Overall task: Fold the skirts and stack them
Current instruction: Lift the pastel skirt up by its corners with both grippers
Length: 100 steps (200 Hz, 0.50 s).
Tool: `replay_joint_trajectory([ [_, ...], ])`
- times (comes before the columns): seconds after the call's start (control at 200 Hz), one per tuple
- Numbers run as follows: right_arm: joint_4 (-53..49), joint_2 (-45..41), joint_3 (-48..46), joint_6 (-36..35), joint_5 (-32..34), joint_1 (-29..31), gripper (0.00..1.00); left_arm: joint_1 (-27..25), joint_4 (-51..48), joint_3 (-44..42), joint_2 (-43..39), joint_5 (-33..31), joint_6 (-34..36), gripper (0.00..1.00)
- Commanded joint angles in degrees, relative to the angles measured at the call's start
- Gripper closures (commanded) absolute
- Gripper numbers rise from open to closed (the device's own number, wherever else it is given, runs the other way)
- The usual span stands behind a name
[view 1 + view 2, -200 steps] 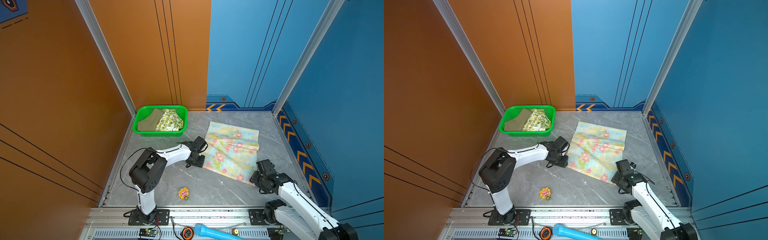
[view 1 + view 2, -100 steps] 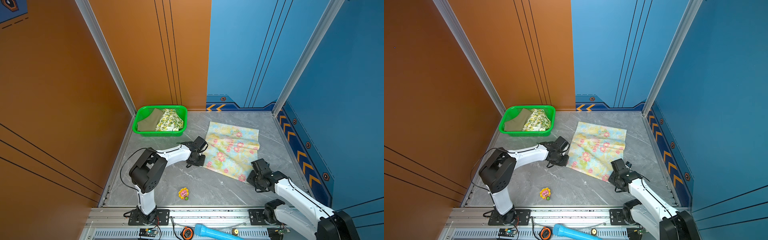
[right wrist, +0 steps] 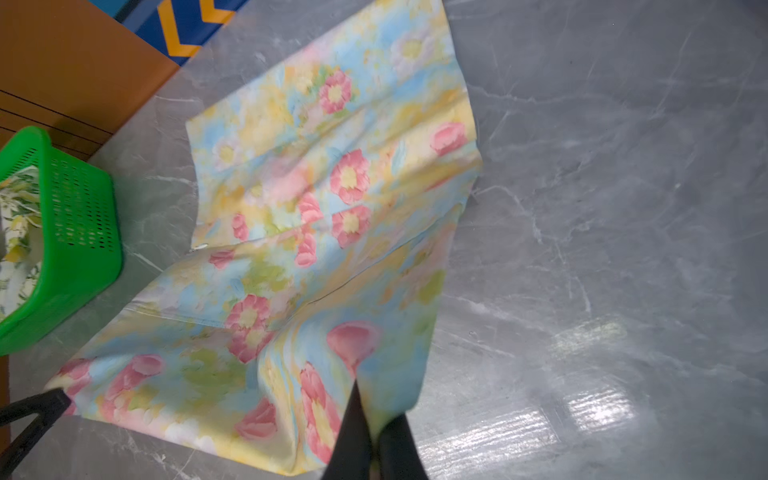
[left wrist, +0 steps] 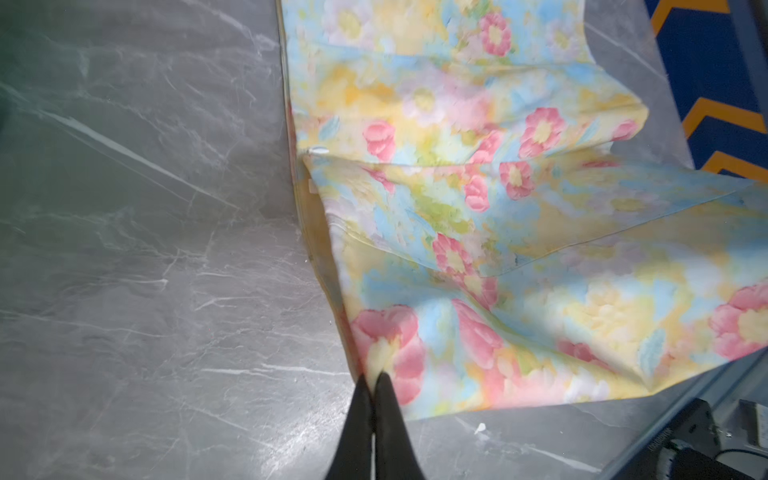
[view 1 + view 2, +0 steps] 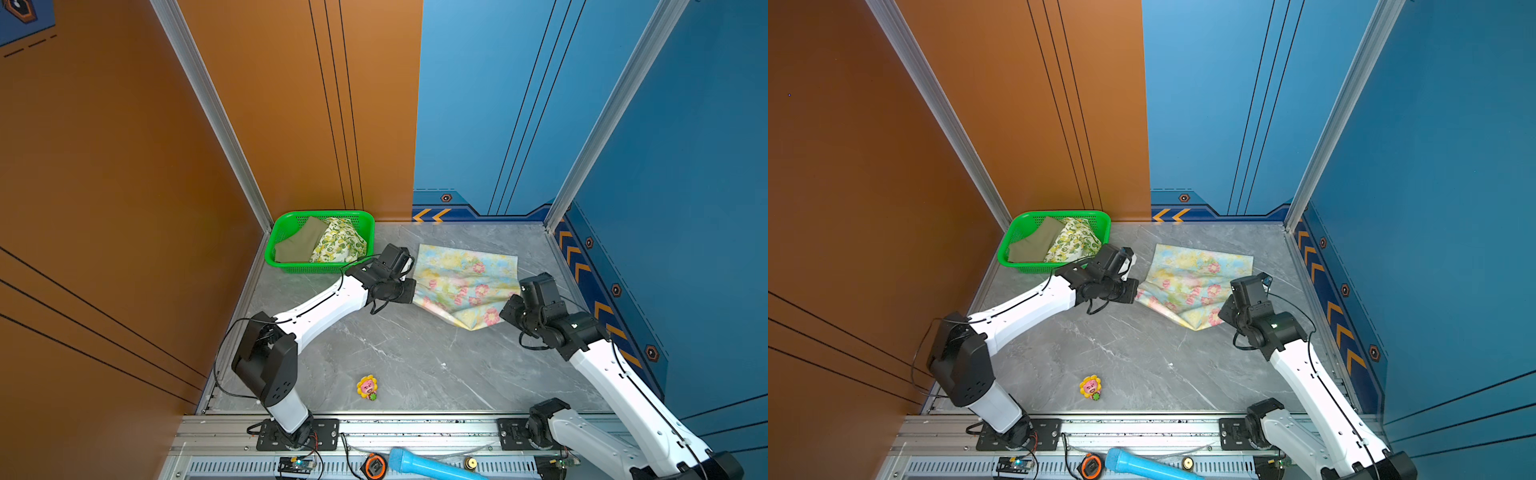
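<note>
3 skirts and 2 hands are in sight. At the far left corner of the grey tabletop [image 5: 399, 357] stands 1 green mesh basket [image 5: 307, 268] holding 2 of the skirts side by side: the olive green skirt [image 5: 297, 245] on the left and the lemon-print skirt [image 5: 338, 245] on the right. Just right of the basket, the left hand [image 4: 373, 386] is closed, pinching the near left corner of the floral skirt [image 5: 465, 282]. That skirt, the only 1 outside the basket, is spread across the right half of the tabletop, its far part flat and its near edge drawn up between the 2 hands. At its near right corner the right hand [image 3: 376, 411] is closed too, with the cloth caught between its fingers. 1 small flower toy [image 5: 367, 387] lies near the front edge, well apart from the skirts.
</note>
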Motion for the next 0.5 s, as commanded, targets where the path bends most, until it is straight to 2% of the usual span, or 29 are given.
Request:
replay_joint_trajectory([
  [0.0, -6.51, 1.24, 9.76, -5.95, 5.25, -0.40, 1.00, 0.90, -4.47, 5.47, -4.16, -0.06, 1.74, 1.00],
  [0.255, -10.34, 6.94, 31.33, -12.08, 7.57, -1.35, 1.00, 4.55, -7.20, 17.57, -9.42, 3.52, 2.17, 1.00],
  [0.375, -10.37, 11.02, 38.70, -13.16, 5.10, -3.05, 1.00, 6.99, -7.67, 22.49, -8.65, 5.97, 2.22, 1.00],
  [0.496, -7.49, 16.24, 41.96, -13.41, 0.99, -6.48, 1.00, 10.71, -8.04, 27.13, -4.59, 8.88, 2.08, 1.00],
])
